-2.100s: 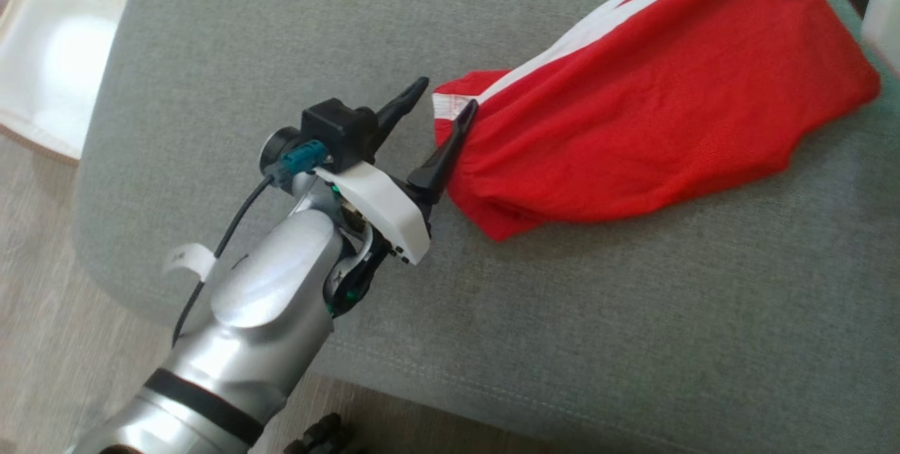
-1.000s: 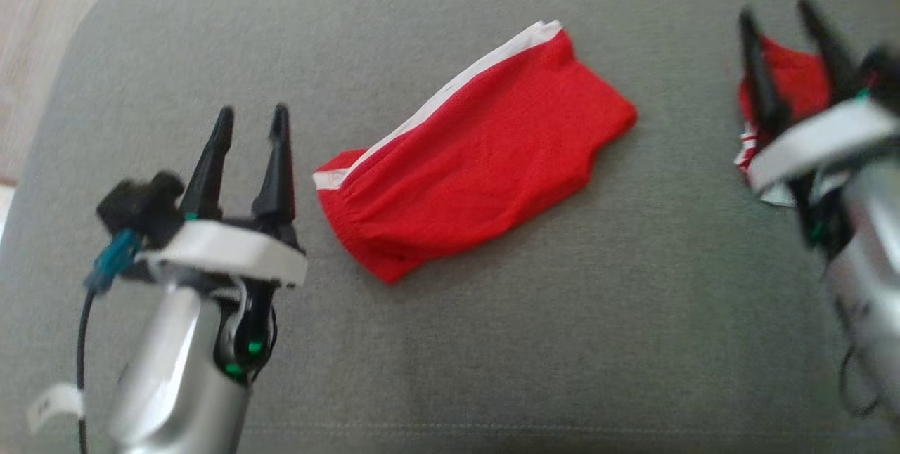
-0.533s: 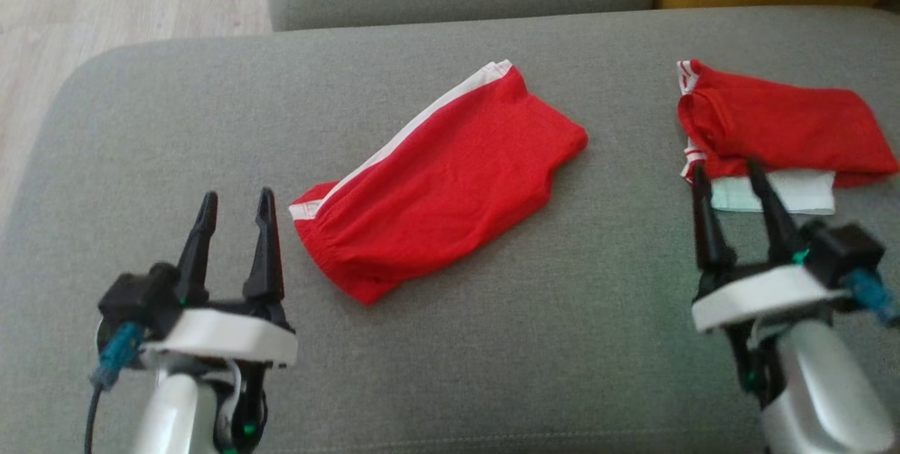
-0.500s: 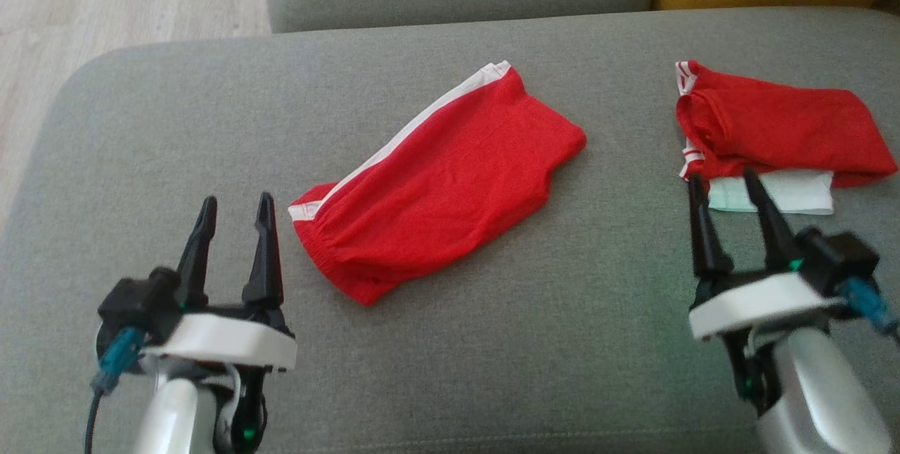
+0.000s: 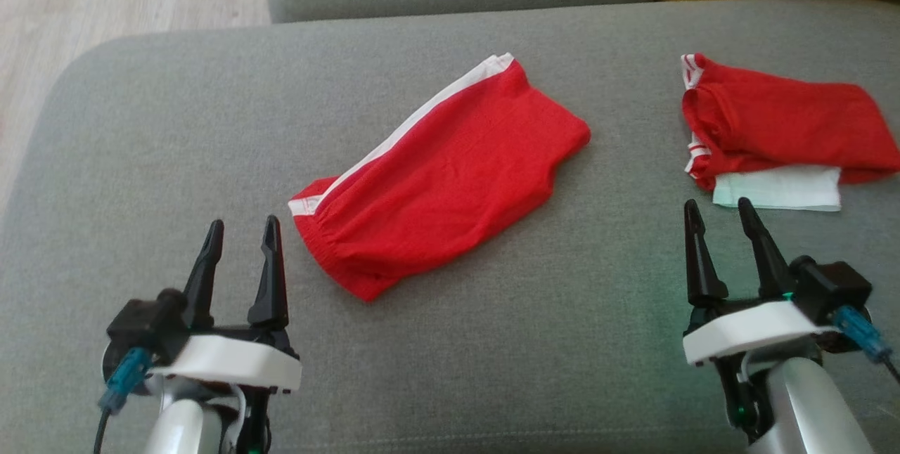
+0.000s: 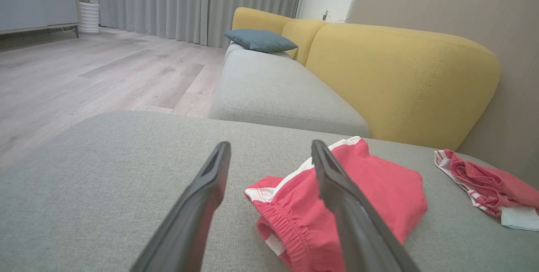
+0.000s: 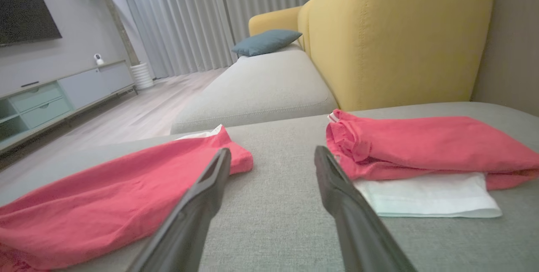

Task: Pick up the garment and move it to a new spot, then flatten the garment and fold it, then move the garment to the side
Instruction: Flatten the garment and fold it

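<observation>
Currently idle: left pincer [image 5: 243, 222] and right pincer [image 5: 717, 204] both spread wide, holding nothing, low over grey cushion [image 5: 492, 355]. Red shorts [image 5: 443, 173] lie mid-cushion, diagonal, just beside left pincer, seemingly folded. Folded pile [image 5: 773, 127] sits far right. Judged step: final move aside. Next calls for pinching both ends without undoing the fold.

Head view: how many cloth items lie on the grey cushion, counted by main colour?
Red: 2, the red shorts with a white side stripe and the folded red garment
White: 1, the folded white cloth under that red garment
Total: 3
</observation>
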Available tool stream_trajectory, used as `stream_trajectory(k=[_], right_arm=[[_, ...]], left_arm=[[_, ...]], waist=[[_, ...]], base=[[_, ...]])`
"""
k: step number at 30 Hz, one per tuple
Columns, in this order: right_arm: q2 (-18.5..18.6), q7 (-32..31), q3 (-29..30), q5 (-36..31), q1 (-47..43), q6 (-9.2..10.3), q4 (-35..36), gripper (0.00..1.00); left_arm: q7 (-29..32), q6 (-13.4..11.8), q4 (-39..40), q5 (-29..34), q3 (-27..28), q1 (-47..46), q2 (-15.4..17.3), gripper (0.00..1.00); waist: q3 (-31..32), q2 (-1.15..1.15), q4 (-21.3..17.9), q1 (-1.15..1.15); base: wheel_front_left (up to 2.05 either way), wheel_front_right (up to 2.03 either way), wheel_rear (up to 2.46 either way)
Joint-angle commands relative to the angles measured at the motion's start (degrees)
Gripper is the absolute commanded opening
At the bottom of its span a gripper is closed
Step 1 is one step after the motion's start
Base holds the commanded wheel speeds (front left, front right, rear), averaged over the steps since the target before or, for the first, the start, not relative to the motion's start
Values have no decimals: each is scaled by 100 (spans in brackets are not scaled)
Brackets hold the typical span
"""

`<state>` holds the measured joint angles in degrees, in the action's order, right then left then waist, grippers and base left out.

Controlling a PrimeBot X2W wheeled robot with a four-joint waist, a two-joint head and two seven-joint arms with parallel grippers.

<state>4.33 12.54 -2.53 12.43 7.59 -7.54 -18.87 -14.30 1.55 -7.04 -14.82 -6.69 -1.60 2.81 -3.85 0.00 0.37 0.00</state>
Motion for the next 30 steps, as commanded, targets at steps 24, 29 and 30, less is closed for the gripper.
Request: stream_trajectory(k=[24, 29, 30], right_arm=[[-144, -2738, 472, 3677, 1599, 5, -951, 100], [-145, -2991, 681, 3524, 1955, 5, -1519, 100], [-145, -3034, 747, 3489, 2029, 5, -1645, 100]], left_arm=[[-70, -139, -63, -224, -582, -807, 7, 100], [-70, -190, -47, -294, -686, -838, 7, 100], [-70, -200, -42, -308, -701, -844, 7, 100]], waist=[[-900, 0, 1342, 0], [-973, 0, 1589, 0], [-988, 0, 1633, 0]], base=[[0, 0, 0], [0, 0, 0], [0, 0, 0]])
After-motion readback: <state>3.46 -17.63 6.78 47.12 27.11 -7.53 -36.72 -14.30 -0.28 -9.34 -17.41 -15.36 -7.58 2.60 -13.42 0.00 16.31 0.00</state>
